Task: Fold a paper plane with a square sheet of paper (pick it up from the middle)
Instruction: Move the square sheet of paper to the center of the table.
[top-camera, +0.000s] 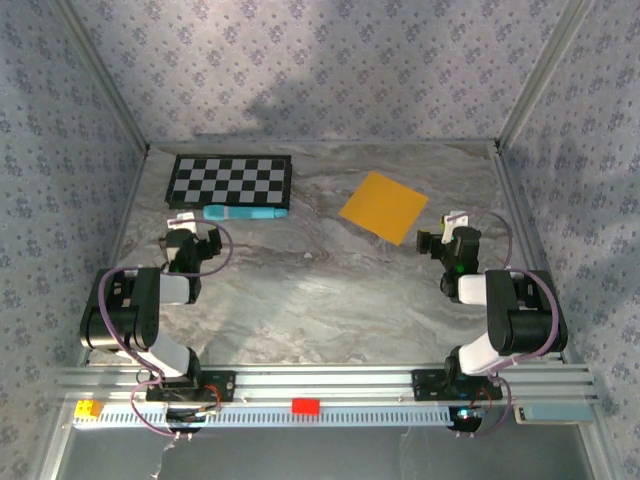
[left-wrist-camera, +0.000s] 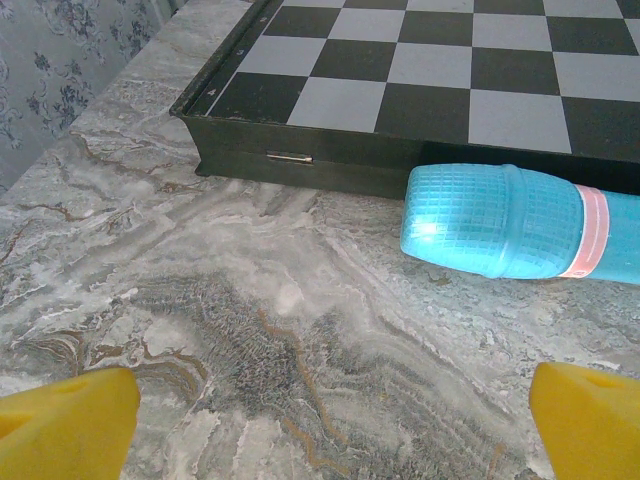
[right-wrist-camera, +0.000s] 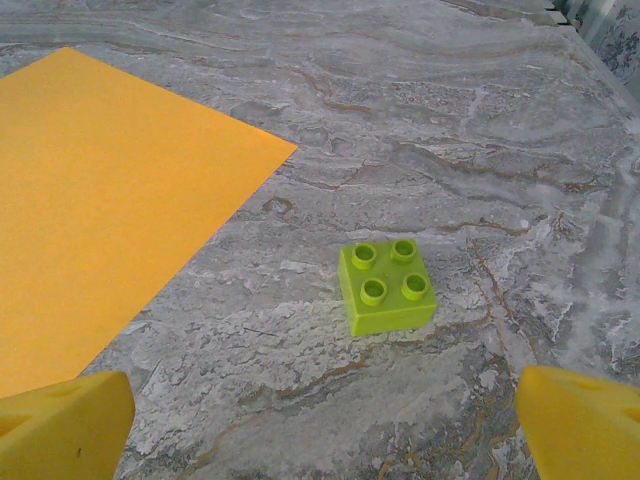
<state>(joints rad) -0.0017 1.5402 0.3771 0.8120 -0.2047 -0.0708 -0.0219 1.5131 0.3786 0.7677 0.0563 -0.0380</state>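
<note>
Yellow right fingers (right-wrist-camera: 60, 425) stand spread wide and grip nothing. We find the square sheet of paper (right-wrist-camera: 100, 220) flat on the marble worktop (right-wrist-camera: 450, 100), just ahead of them and to their left, with one corner aimed at a green four-stud brick (right-wrist-camera: 387, 288) lying ahead between the tips. Over to the left fingers (left-wrist-camera: 70, 425): they too are parted and empty, facing a light-blue cylinder (left-wrist-camera: 510, 222) that lies along the near edge of the checkerboard (left-wrist-camera: 450, 60). We count one sheet, one brick, one cylinder, one board.
</note>
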